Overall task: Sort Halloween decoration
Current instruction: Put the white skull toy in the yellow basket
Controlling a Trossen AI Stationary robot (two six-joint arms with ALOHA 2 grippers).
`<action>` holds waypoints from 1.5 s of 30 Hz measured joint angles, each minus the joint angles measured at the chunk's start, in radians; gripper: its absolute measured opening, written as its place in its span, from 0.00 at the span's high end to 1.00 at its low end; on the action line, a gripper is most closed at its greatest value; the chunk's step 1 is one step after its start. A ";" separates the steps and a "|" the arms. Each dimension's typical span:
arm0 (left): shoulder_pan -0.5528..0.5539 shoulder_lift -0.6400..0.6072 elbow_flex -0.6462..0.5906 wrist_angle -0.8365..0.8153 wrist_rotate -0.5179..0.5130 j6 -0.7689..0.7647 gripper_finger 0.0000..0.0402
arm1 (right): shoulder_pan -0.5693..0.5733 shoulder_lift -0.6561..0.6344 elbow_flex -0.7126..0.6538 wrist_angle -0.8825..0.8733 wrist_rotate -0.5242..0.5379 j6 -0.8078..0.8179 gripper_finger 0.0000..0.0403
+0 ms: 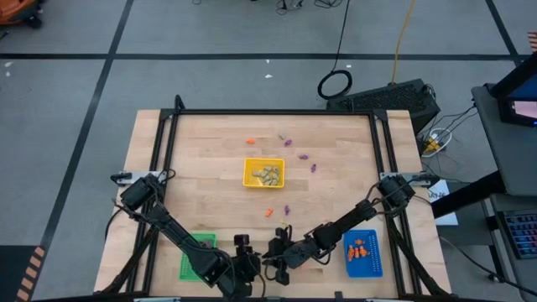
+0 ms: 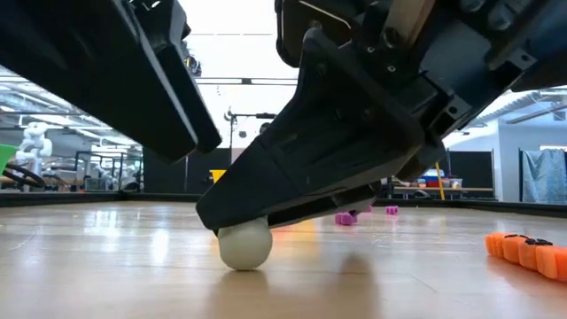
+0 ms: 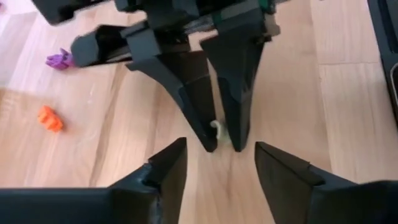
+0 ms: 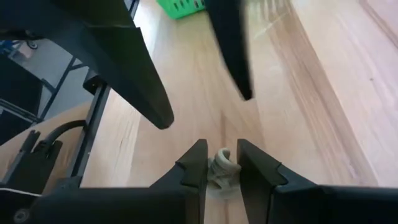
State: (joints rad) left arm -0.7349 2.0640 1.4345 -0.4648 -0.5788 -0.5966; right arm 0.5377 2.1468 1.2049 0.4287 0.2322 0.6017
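A small pale beige-grey trinket sits near the table's front edge, between the green tray and the blue tray. My right gripper is shut on it. My left gripper faces it from the other side. It stands open, fingertips just short of the trinket, with nothing between them. In the high view the two grippers meet tip to tip, left and right. More Halloween decoration lies loose on the wood: purple pieces and orange pieces. My right gripper pinches the pale trinket between its two fingertips, at their free ends. The fingers slant down from the table's right side. In the low view the trinket's rounded underside rests on the table, under the fingertip.
A yellow tray at mid-table holds several beige pieces. The blue tray holds several orange pieces. A purple piece and an orange piece lie close to the grippers. Black rails run along the table's sides.
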 joint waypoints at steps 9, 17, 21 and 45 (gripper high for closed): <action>-0.022 0.000 0.000 -0.051 -0.080 0.000 0.50 | 0.016 -0.086 0.000 -0.027 0.000 -0.064 0.88; -0.043 -0.030 0.000 -0.096 -0.138 0.011 0.50 | 0.063 -0.275 0.000 -0.169 -0.027 -0.247 0.88; -0.051 -0.050 0.000 -0.101 -0.224 0.098 0.50 | 0.090 -0.376 -0.007 -0.205 -0.026 -0.392 0.88; 0.087 -0.061 -0.097 0.425 -0.257 0.603 0.50 | 0.063 -0.548 -0.515 0.627 0.104 -0.727 0.88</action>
State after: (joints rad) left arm -0.6481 2.0033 1.3376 -0.0396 -0.8357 0.0064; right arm 0.6005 1.5992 0.6897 1.0553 0.3367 -0.1252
